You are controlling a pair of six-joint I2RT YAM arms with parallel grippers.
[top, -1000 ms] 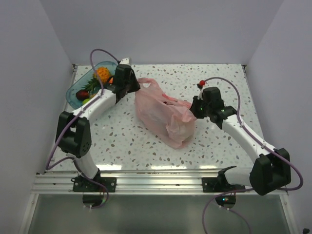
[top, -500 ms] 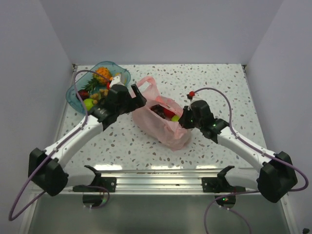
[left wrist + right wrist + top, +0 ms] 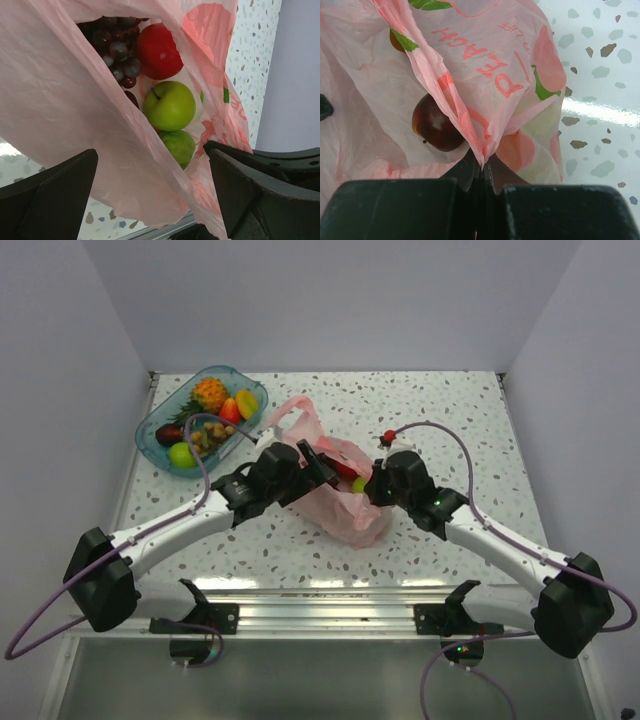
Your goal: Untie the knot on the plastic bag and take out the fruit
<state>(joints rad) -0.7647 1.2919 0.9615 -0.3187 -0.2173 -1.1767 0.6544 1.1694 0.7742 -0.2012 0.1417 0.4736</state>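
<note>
Since half a second ago, your left gripper [image 3: 312, 468] has pushed further over the plastic bag [image 3: 345, 512], to its open mouth; your right gripper [image 3: 378, 486] sits at the bag's right edge. From the left wrist, the fingers [image 3: 50, 187] stand wide apart, with a green apple [image 3: 170, 106], a red apple [image 3: 159, 51] and dark grapes [image 3: 115, 42] lying inside the bag. From the right wrist, the jaws are pinched together on a fold of the bag.

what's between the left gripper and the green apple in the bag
Nothing visible. The mouth of the plastic bag gapes open toward the left gripper, and the green apple lies bare inside. The bag's near wall sags just beside that path.
</note>
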